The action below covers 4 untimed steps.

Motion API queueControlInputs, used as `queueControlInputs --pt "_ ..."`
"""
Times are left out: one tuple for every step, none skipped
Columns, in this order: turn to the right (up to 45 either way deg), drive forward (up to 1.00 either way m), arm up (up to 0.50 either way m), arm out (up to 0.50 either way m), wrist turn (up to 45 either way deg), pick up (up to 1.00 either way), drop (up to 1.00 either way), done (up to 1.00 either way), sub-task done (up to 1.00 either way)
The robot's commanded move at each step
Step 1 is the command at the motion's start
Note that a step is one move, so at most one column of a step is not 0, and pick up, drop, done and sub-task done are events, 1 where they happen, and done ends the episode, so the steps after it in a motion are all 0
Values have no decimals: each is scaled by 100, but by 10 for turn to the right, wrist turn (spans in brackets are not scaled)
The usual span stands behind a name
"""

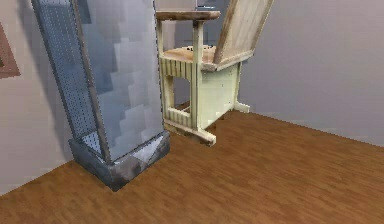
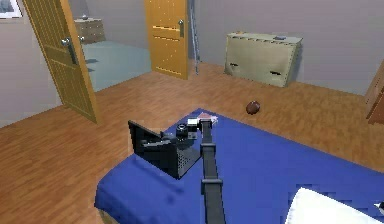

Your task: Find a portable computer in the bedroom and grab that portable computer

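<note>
Two risks, as I judge it. The laptop sits with its lid up near the left edge of the blue bed, so a push from my arm could slide it toward that edge or fold the lid. The soft bedding could also let it tip under a one-sided grip. My fingers are at the laptop's right side, with the laptop lying on the bed just beside them. I cannot tell what state they are in, whether they touch it, or whether they hold anything. A brown ball lies on the floor beyond the bed's far side.
</note>
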Motion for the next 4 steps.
queueControlInputs --pt "0 0 0 0 300 0 0 0 0" --pt "0 0 -30 0 0 0 0 0 0" --pt "0 0 0 0 0 100 0 0 0" --pt "0 0 10 0 0 0 0 0 0"
